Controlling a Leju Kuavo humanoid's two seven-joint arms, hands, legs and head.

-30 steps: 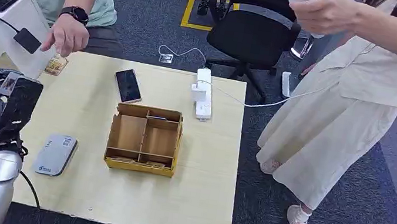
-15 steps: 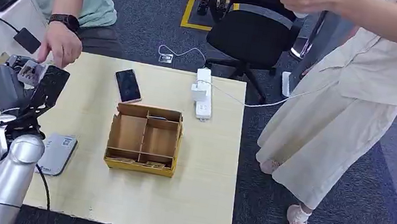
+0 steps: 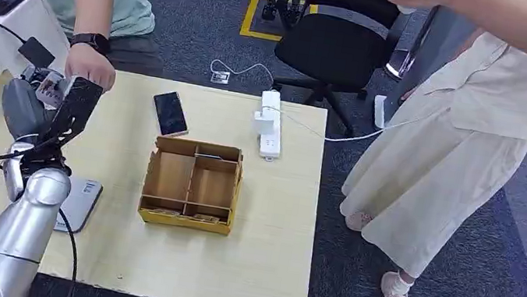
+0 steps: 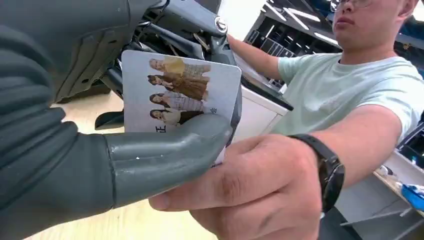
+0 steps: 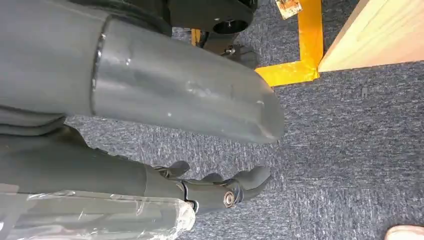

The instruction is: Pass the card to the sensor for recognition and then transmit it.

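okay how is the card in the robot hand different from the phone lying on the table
The card is held up off the table in the left robot hand, with a person's hand at it; the phone lies flat and untouched. The card is pale with printed figures of people; the phone shows a dark blank screen. Both are thin, flat rectangles.

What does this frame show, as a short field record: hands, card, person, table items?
left hand: left hand grips the white photo-printed card, raised above the table's far left
right hand: right hand hangs over carpet, holds nothing
person: person's hand with black wristwatch reaches to the card
sensor: grey flat card reader beside the left arm
table items: divided cardboard box, black smartphone, white power strip on light wooden table
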